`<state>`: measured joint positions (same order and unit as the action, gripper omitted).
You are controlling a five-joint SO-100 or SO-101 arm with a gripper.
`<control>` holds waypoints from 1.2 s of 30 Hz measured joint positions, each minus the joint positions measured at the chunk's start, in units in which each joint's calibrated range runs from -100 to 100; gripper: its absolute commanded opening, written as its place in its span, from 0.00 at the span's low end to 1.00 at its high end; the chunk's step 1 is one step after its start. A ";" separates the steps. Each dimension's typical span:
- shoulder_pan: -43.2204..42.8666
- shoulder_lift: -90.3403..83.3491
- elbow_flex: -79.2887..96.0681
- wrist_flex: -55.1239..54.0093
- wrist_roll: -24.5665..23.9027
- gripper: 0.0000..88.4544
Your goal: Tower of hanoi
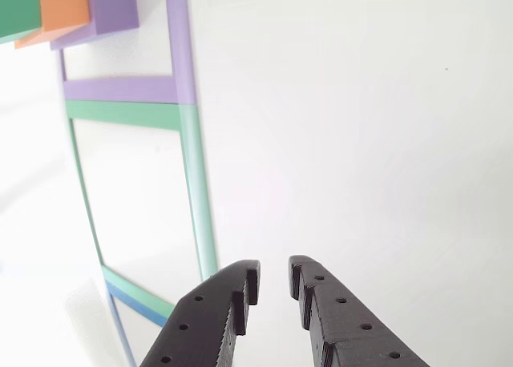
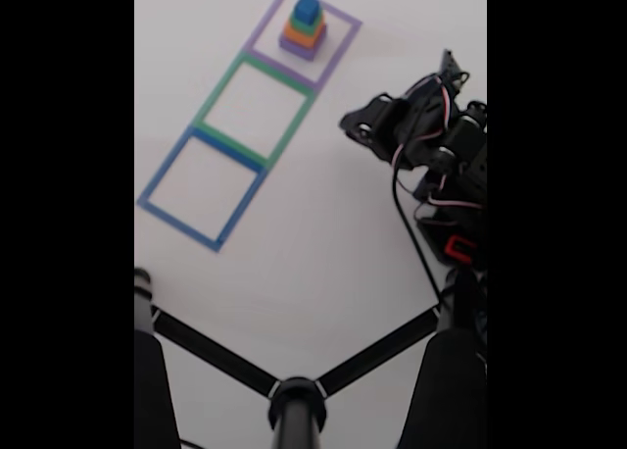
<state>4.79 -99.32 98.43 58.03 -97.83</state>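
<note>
The tower of hanoi stands stacked inside a purple taped square at the top of the fixed view: blue cube [image 2: 308,8] on green [image 2: 306,22], on orange [image 2: 304,34], on purple [image 2: 298,47]. In the other view its green [image 1: 20,6], orange [image 1: 64,2] and purple [image 1: 112,6] blocks show at the top left corner. My gripper [image 1: 274,279] hangs over bare white table, far from the stack, slightly open with nothing between its black fingers. The fixed view shows my gripper [image 2: 358,127] to the right of the squares.
Three taped squares run in a diagonal row: purple [image 2: 338,55], green [image 2: 217,91], blue [image 2: 165,167]. Their tape lines, purple [image 1: 180,38] and green [image 1: 196,183], lie left of the fingers. Black stand struts [image 2: 294,400] cross the bottom. The arm's base and cables [image 2: 446,204] sit at the right.
</note>
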 measured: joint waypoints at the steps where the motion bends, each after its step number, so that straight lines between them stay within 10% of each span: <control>1: 0.00 0.00 0.00 0.00 0.00 0.00; 36: -1.47 0.00 0.87 -5.06 -2.17 0.00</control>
<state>3.32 -99.32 99.30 52.97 -100.00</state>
